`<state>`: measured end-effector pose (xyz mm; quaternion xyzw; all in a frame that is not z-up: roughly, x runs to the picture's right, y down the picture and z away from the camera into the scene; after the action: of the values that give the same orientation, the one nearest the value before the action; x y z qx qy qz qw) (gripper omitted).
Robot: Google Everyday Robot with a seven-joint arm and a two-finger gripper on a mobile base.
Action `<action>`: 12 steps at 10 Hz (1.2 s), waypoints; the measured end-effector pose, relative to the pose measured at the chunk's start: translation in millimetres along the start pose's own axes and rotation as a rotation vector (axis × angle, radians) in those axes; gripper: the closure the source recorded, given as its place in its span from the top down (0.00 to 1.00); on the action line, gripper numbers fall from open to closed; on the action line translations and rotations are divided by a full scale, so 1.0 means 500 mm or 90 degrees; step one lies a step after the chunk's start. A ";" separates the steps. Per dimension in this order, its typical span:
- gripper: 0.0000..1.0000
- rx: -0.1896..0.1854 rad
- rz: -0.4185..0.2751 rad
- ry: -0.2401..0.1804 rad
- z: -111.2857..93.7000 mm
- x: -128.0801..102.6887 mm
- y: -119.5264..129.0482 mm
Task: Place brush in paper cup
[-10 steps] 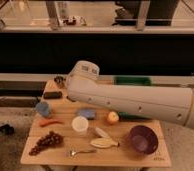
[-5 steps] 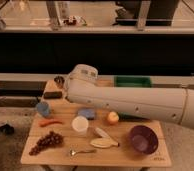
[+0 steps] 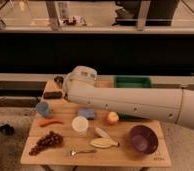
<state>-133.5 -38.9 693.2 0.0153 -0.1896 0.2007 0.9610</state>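
paper cup (image 3: 80, 125) upright on table (image 3: 122, 153); arm (image 3: 135, 102) stretched leftward above, gripper (image 3: 59, 81) at back-left edge, grip untellable

Gripper (image 3: 59, 80) white, at tip of white arm (image 3: 130, 102), over tan table (image 3: 140, 156) back-left. Just beside it: black brush (image 3: 52, 94). Nearer cam: blue cup (image 3: 43, 108), white paper cup (image 3: 80, 125), purple grapes (image 3: 45, 143). To gripper's right: green bin (image 3: 132, 81), purple bowl (image 3: 142, 138).

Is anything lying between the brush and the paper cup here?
Nothing visible lies on the direct line. The brush lies at the back left of the table, near the gripper; the paper cup stands front of centre. The light blue cup and blue sponge flank that path, off it.
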 end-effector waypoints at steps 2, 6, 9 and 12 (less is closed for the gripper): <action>0.12 0.021 0.011 0.010 -0.010 0.006 -0.013; 0.14 0.042 0.026 0.014 -0.032 0.000 -0.022; 0.14 0.016 0.049 0.005 -0.045 0.002 -0.011; 0.14 -0.014 0.077 0.007 -0.074 0.026 -0.003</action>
<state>-108.4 -31.2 663.6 -0.0079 -0.1868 0.2562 0.9484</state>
